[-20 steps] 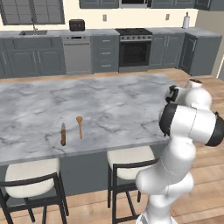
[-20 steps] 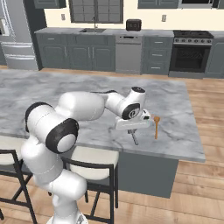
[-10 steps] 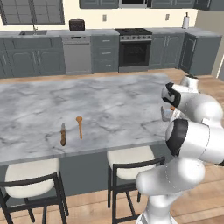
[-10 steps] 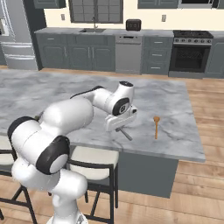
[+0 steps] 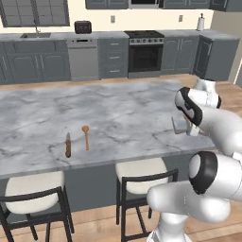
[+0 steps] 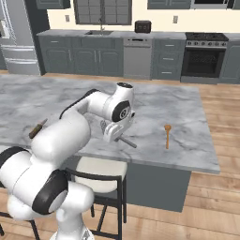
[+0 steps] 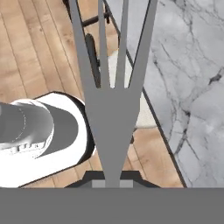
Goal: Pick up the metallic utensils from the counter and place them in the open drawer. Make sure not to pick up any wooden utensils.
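Note:
A grey metal fork [image 7: 111,118] is clamped in my gripper [image 7: 111,177], its tines pointing away from the hand over the counter's near edge. In the right base view the gripper [image 6: 114,132] hangs just above the marble counter [image 6: 47,98], with the fork's handle [image 6: 127,141] sticking out to the right. From the left base view the gripper [image 5: 182,125] sits near the counter's [image 5: 118,108] right end. The orange-brown wooden spoon [image 5: 86,136] [image 6: 167,136] lies flat on the slab, well apart from the gripper. The open drawer is out of view.
A brown-handled utensil [image 5: 68,145] [image 6: 37,128] lies beside the wooden spoon. Cushioned dark stools [image 5: 142,170] [image 6: 98,168] stand under the counter's near edge. Wooden floor [image 7: 39,52] lies below the hand. Cabinets, oven and sink line the back wall.
The arm has swung away from the wooden spoon, carrying the fork along the counter toward its near edge. The spoon and the brown-handled utensil have stayed put.

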